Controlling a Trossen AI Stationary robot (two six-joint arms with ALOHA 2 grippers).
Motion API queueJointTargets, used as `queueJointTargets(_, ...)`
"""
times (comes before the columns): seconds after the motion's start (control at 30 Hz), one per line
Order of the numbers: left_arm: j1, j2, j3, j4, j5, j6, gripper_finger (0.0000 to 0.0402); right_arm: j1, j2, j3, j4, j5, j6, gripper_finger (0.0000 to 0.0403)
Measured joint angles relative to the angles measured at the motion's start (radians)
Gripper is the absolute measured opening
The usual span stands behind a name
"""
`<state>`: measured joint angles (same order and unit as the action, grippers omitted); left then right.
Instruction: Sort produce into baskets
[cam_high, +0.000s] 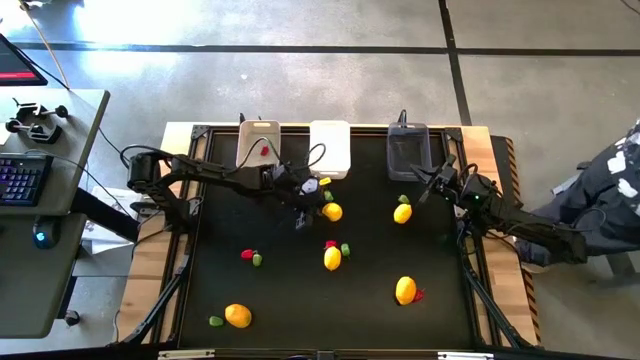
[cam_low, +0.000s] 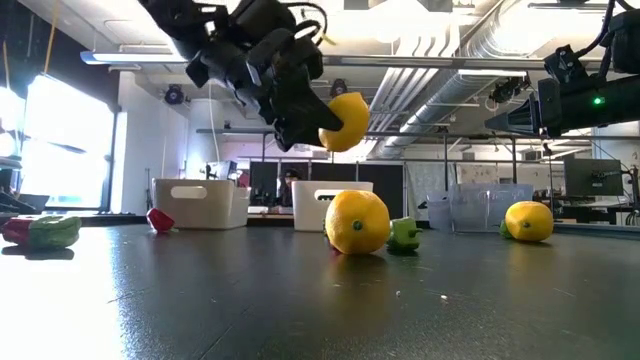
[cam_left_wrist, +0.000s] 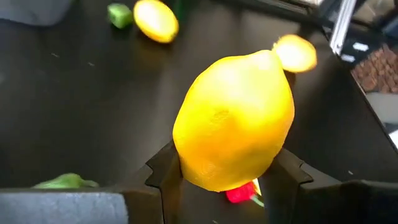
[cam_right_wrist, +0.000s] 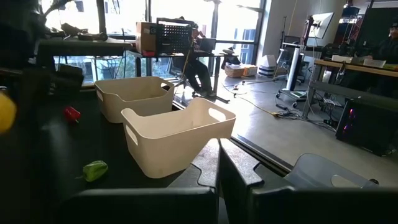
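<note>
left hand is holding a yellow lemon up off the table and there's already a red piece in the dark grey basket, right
Not quite. The left hand does hold a yellow lemon off the table, as the low view shows, but the high view shows the red piece in the beige basket, not the dark grey basket.

Two matte-black jointed arms, blocky black left end effector w/ looped black cables, green LED on right arm

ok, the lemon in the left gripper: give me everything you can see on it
The lemon is bright yellow, smooth and glossy like plastic, oval with a small nub at one end. It is clamped between the left gripper's two dark fingers, lifted clear of the black table, in front of the white basket. Only the fingers touch it. A red piece lies on the table below it.
</note>
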<state>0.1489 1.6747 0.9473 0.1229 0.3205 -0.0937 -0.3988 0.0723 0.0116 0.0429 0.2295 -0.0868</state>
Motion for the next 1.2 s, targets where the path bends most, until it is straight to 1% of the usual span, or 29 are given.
queueJointTargets(0.13, 0.019, 0.000, -0.053, 0.170, -0.001, -0.007, 0.0141, 0.000, 0.000, 0.000, 0.000, 0.000, 0.000, 0.0000)
queueJointTargets(0.27, 0.028, 0.000, -0.078, 0.277, -0.001, -0.009, 0.0141, 0.000, 0.000, 0.000, 0.000, 0.000, 0.000, 0.0000)
queueJointTargets(0.33, 0.030, 0.000, -0.081, 0.301, -0.029, -0.009, 0.0140, 0.000, 0.000, 0.000, 0.000, 0.000, 0.000, 0.0000)
queueJointTargets(0.4, 0.030, 0.000, -0.082, 0.326, -0.085, -0.010, 0.0140, 0.000, 0.000, 0.000, 0.001, 0.000, 0.006, 0.0000)
queueJointTargets(0.47, 0.030, 0.001, -0.082, 0.364, -0.108, -0.016, 0.0140, 0.000, 0.000, 0.000, 0.015, 0.000, 0.007, 0.0000)
queueJointTargets(0.57, 0.038, 0.001, -0.082, 0.406, -0.109, -0.042, 0.0140, 0.000, 0.000, 0.000, 0.046, 0.000, 0.009, 0.0000)
queueJointTargets(0.7, 0.066, 0.001, -0.091, 0.403, -0.087, -0.065, 0.0140, 0.000, 0.000, 0.000, 0.138, -0.002, 0.093, 0.0000)
queueJointTargets(0.9, 0.091, 0.017, -0.133, 0.482, -0.089, -0.091, 0.0140, 0.001, 0.015, 0.000, 0.150, -0.165, 0.117, 0.0000)
queueJointTargets(1.03, 0.102, 0.017, -0.133, 0.500, -0.080, -0.119, 0.0140, 0.000, 0.061, 0.000, 0.180, -0.174, 0.158, 0.0001)
queueJointTargets(1.1, 0.108, 0.016, -0.133, 0.532, -0.058, -0.126, 0.0140, 0.000, 0.090, 0.000, 0.206, -0.175, 0.158, 0.0001)
queueJointTargets(1.2, 0.118, 0.015, -0.133, 0.538, -0.055, -0.134, 0.0140, 0.001, 0.142, 0.000, 0.244, -0.184, 0.158, 0.0001)
